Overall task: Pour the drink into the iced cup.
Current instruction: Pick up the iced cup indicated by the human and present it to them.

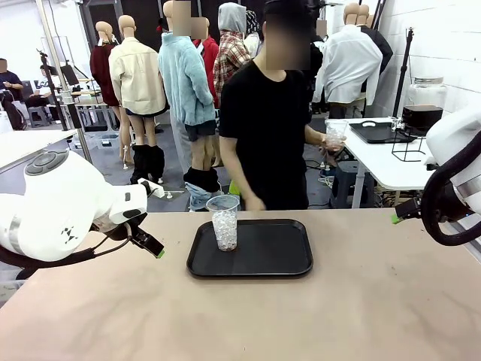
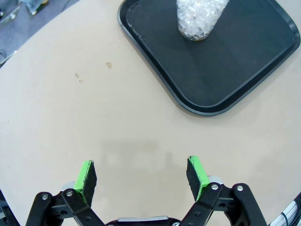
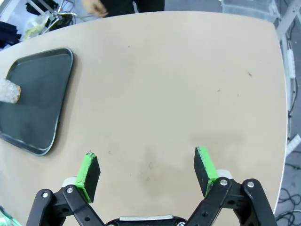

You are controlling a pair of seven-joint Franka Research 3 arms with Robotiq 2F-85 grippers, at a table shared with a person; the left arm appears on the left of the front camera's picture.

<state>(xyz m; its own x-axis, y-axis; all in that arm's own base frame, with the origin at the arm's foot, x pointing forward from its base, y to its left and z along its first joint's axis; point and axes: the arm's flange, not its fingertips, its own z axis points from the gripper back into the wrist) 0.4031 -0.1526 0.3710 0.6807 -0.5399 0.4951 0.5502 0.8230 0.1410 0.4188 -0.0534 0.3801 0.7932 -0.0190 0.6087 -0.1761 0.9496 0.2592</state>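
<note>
Both spread-jawed: left gripper (image 2: pixel 140 162), right gripper (image 3: pixel 145 153)

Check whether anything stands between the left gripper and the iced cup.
Nothing visible does. Only bare table and the near rim of the tray lie between the open left gripper and the cup, which stands on the tray.

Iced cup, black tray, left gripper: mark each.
iced cup (image 1: pixel 225 229), front view, ice-filled lower body.
black tray (image 1: pixel 278 252), front view, bare floor right of cup.
left gripper (image 2: pixel 141 165), left wrist view, midway between fingertips.
</note>
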